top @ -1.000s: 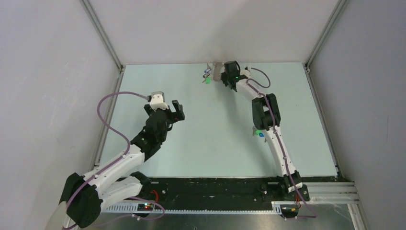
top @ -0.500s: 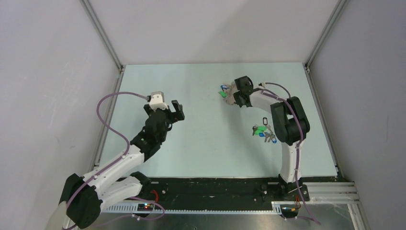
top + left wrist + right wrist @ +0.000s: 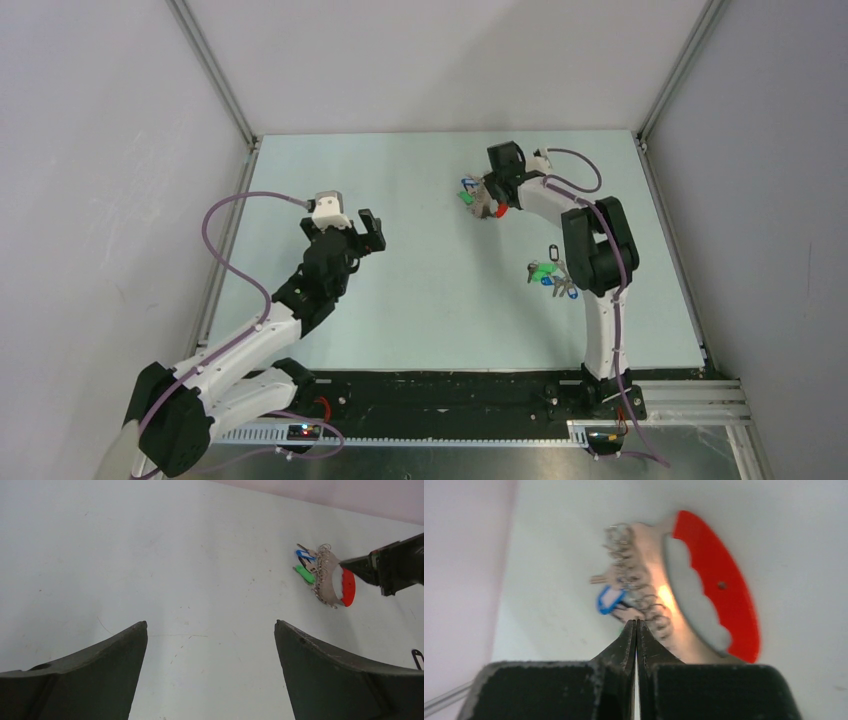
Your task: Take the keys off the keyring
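Observation:
The keyring [image 3: 500,210] is a red loop with a beige tag and small silver rings, a little beyond and right of the table's middle. Its keys [image 3: 466,194], one green-headed and one blue-headed, stick out to the left. My right gripper [image 3: 487,200] is shut, its tips empty just above the rings beside the tag. The right wrist view shows the tips [image 3: 636,622] above the coil of rings [image 3: 634,575], the blue key [image 3: 608,600] and the red loop [image 3: 719,585]. My left gripper [image 3: 370,232] is open at the left with nothing between its fingers [image 3: 125,650]; ahead of it lies the keyring [image 3: 335,580].
A second bunch with a black oval clip and green and blue key heads [image 3: 550,272] lies beside the right arm's elbow. Its clip [image 3: 417,655] shows at the left wrist view's right edge. Metal frame posts and grey walls border the table [image 3: 400,300].
The right arm pulled the keyring back from the table's far edge towards the middle, folding its elbow. Over the last half second it rose off the keyring. The left arm stayed still.

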Controlling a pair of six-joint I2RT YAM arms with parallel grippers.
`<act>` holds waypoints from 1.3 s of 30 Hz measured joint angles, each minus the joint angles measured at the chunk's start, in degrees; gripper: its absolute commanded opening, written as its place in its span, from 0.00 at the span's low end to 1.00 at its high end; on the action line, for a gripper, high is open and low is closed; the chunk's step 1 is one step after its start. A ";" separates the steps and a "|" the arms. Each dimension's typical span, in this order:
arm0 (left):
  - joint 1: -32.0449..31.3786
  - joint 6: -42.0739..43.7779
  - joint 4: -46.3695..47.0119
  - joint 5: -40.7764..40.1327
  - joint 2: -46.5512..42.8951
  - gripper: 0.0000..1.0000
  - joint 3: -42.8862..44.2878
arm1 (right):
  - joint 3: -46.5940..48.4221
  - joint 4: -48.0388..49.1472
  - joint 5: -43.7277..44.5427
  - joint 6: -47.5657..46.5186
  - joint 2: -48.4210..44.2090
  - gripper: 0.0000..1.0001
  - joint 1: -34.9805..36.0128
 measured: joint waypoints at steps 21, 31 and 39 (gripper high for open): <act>0.00 0.02 0.00 1.36 0.11 1.00 0.00 | -18.86 -19.47 -0.11 -1.70 -12.44 0.00 12.35; -2.08 1.75 0.02 8.24 7.02 1.00 2.01 | -39.28 -23.41 -0.50 -11.78 -33.55 0.04 25.59; -4.13 2.16 0.00 14.60 12.68 1.00 5.01 | -41.72 -17.03 0.22 -28.61 -50.69 0.53 21.07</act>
